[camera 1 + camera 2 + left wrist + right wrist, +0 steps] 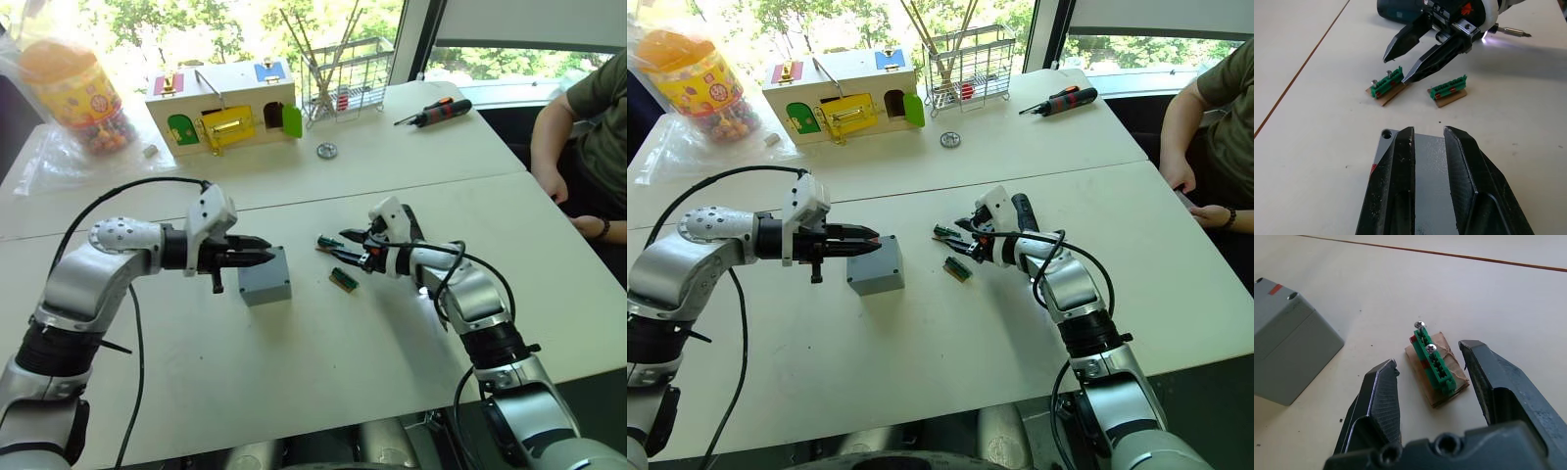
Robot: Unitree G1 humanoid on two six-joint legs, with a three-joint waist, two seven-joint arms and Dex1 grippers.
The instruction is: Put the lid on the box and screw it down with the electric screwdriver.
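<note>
Box [265, 277]: mid-table, lid [1425, 171] seated on top. Left gripper [257, 258]: fingers slightly parted, lying over the lid. Right gripper [1435, 377]: spread around a green screw holder [1432, 363], screwdriver [1400, 12] alongside.

Risk: closing may tip the holder and spill screws.

Both wrist views show two screws [1420, 325] standing upright.

Box [265, 277]: your grey square enclosure, upright at table centre.
Lid [1427, 166]: already seated flat on top, corner holes showing.
Electric screwdriver [1449, 10]: dark-bodied, right of box.
</note>
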